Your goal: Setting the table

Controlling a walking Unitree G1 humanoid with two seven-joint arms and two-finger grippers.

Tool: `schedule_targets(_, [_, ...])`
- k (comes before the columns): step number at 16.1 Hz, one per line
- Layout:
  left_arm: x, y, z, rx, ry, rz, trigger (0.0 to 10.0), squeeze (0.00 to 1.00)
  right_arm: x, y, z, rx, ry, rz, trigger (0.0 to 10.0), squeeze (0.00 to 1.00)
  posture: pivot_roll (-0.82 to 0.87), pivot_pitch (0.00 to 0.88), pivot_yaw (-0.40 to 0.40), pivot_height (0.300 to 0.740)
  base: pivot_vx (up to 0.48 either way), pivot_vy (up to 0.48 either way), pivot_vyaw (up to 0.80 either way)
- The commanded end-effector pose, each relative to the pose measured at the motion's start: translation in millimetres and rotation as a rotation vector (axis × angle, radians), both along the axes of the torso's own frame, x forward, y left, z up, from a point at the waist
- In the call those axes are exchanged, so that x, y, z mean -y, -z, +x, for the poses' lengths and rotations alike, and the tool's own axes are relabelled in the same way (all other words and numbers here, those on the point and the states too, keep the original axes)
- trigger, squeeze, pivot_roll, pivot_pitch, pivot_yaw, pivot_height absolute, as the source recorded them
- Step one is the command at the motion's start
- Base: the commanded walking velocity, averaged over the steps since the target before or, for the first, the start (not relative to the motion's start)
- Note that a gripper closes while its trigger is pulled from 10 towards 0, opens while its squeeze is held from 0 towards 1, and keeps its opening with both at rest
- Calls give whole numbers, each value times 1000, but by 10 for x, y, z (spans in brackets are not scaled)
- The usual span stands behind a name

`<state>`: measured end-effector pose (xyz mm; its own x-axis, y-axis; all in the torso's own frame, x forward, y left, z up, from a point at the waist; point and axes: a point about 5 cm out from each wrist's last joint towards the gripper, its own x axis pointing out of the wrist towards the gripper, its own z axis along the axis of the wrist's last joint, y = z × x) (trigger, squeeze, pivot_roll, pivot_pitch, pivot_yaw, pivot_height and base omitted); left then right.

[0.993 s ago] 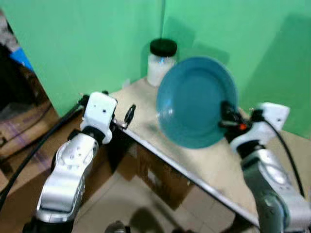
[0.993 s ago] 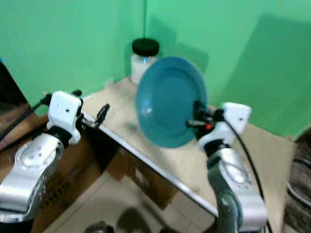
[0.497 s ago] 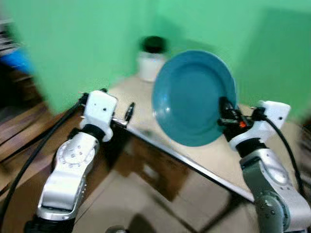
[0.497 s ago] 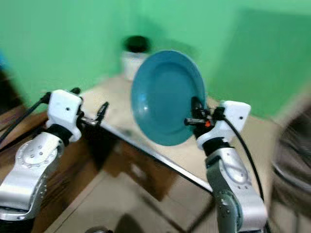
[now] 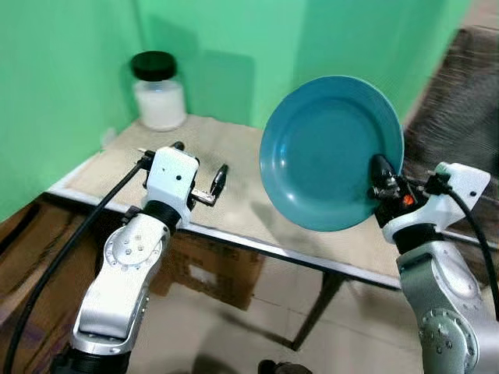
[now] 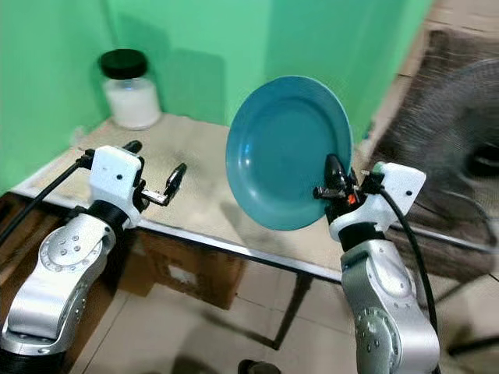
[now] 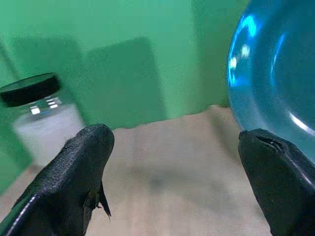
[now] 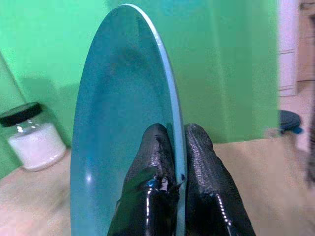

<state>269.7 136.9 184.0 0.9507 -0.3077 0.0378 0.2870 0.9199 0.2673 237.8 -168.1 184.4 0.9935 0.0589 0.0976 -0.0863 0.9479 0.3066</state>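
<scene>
The round blue ceramic plate [image 5: 331, 152] stands on edge above the pale wooden tabletop [image 5: 234, 175], its rim clamped between the black fingers of our right hand [image 8: 170, 150]. We should tip it flat, then lower it toward bare surface at 9 o'clock — well apart from the white jar with a black lid [image 5: 158, 91] at 10 o'clock. Our left hand [image 5: 217, 181] waits, fingers apart.
</scene>
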Motion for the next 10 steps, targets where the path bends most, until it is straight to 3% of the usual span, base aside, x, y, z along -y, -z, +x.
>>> schedule_targets(1, [-63, -8, 11, -1, -35, 0, 10000, 192, -21, -91, -32, 45, -9, -2, 10000, 0, 71, 0, -49, 740, 0, 0, -800])
schedule_targets(4, [-143, -25, 45, 9, -74, 7, 10000, 157, -64, -97, -15, 42, -26, 0, 10000, 0, 65, 0, -41, 740, 0, 0, -800])
schedule_targets(7, [-149, -13, 14, 0, -72, -3, 10000, 59, -35, -71, -24, 26, -5, 0, 10000, 0, 70, 0, -53, 740, 0, 0, -800])
schedule_targets(10, [-158, -17, 47, 4, -91, -5, 10000, 35, 8, -82, 25, 21, 35, -8, 10000, 0, 58, 0, -49, 740, 0, 0, -800])
